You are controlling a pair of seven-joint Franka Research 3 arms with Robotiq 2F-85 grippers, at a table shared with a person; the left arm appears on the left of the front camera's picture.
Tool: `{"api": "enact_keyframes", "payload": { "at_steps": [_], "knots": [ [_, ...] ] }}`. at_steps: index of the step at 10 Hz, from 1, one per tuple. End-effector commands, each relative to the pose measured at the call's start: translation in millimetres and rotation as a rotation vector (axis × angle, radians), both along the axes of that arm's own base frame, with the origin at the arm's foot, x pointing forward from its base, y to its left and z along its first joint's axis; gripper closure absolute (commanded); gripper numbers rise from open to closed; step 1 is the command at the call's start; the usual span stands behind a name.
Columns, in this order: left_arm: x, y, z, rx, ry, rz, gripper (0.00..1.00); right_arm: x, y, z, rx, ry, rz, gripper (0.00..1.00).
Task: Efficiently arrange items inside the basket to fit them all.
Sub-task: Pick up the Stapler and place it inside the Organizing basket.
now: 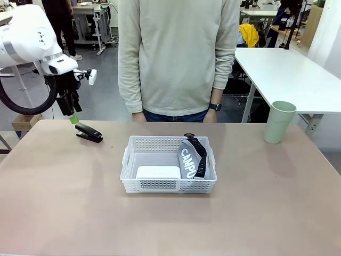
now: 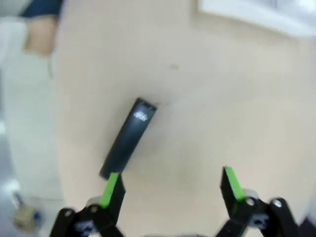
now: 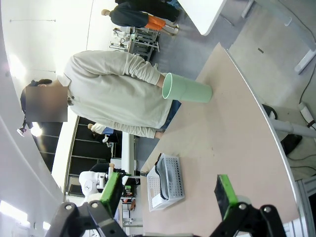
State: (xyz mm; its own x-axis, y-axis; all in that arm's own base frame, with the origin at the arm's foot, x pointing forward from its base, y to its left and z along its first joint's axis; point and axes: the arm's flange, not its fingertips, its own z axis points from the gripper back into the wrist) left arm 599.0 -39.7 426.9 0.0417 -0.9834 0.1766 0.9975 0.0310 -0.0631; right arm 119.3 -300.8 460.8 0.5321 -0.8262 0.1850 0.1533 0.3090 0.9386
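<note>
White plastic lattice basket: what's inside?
A white rectangular device lies flat at left; a grey black-edged CAMPUS zip pouch leans at right. Anything under the pouch is hidden.

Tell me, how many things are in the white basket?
2. The white device lies flat in the basket's front left; the grey CAMPUS pouch leans at its right side. Smaller things could hide underneath.

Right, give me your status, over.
Left gripper open, just above the stapler. Right gripper open, empty. Pouch and white device in the basket; stapler, cup out on the table. Nothing between left gripper and stapler.
</note>
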Motion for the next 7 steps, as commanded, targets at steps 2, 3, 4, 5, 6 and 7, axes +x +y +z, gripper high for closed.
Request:
{"api": "enact_keyframes", "payload": {
  "at_steps": [2, 3, 4, 5, 6, 7],
  "knots": [
    [-9.5, -8.8, 6.3, -0.057, 0.016, -0.49, 0.0, -6.2, -1.9, 0.8, -0.009, -0.042, -0.008, 0.0],
    [-11.4, -19.5, 7.8, 0.088, -0.085, -0.243, 0.0, -6.2, -1.9, 0.8, -0.009, -0.042, -0.008, 0.0],
    [-7.5, -9.0, -3.6, -0.036, 0.013, -0.33, 0.0, -6.2, -1.9, 0.8, -0.009, -0.042, -0.008, 0.0],
    [-7.5, -9.0, -3.6, -0.036, 0.013, -0.33, 0.0, -6.2, -1.9, 0.8, -0.009, -0.042, -0.008, 0.0],
    [-7.9, -18.6, 3.3, -0.004, -0.016, -0.368, 0.0, -6.2, -1.9, 0.8, -0.009, -0.042, -0.008, 0.0],
    [4.4, -11.7, 2.3, -0.005, -0.106, -0.292, 0.0, -6.2, -1.9, 0.8, -0.009, -0.042, -0.008, 0.0]
  ]
}}
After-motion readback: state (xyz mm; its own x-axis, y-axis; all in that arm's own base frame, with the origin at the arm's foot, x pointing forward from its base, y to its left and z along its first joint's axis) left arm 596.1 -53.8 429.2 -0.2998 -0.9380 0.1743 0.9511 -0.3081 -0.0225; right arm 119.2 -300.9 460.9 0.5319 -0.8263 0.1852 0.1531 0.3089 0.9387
